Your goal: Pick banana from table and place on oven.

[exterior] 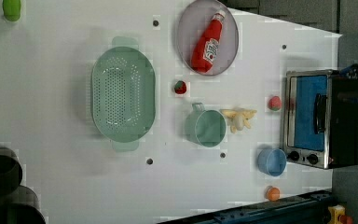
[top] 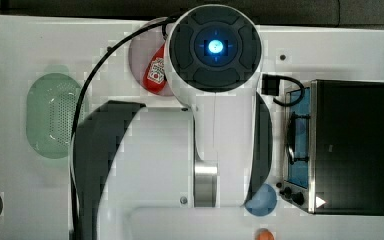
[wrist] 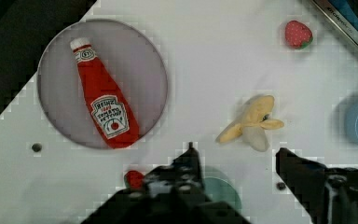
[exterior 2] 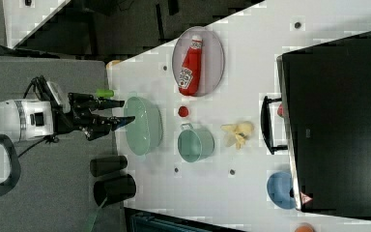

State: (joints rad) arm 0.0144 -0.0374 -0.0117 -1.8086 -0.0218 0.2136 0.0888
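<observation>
A: One banana (exterior: pixel 238 118), peeled open and lying flat on the table (exterior: pixel 51 107), between the green cup (exterior: pixel 205 128) and the oven (exterior: pixel 320 119) in the left view. A strawberry (exterior: pixel 274 103) sits nearer the oven door.

B: And the gripper (exterior 2: pixel 118 110)?

A: Jaws released, holding nothing. In the right view it hangs well apart from the banana, off near the green strainer (exterior 2: pixel 145 125). In the wrist view the two fingers stand apart with only table, a small strawberry and the cup's rim beneath them.

B: So the pick hasn't begun.

A: That's my judgement. The arm is moving, still high enough that the wrist camera takes in the whole spread: the ketchup bottle (wrist: pixel 102 108) on its plate (wrist: pixel 51 79), the banana, the strawberries.

B: Anything awkward?

A: The peel flaps splay sideways, so closing across the banana's narrow middle seems safest. The oven's black top is bare and flat, an easy landing.
</observation>
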